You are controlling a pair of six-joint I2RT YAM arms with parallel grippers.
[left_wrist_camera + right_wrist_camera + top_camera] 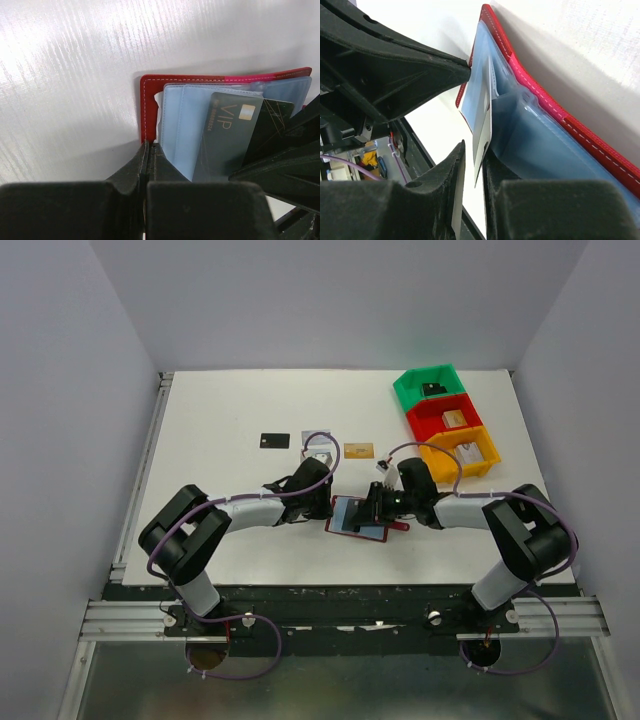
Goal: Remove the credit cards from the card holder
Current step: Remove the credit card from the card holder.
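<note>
Black card [274, 440], part-hidden silver-grey card [320, 456] and gold card [358, 450] lie loose on the table [220, 420]: three judged out, one left. Left gripper [146, 147] is clamped on the card holder [148, 100] at its red edge, mid-table. Right gripper [476, 150] is closing on a grey card [227, 140] marked "VIP". Its number is unreadable.

grey card [227, 145] in the card holder [150, 100] reads "vip"; edge digits illegible.
</note>
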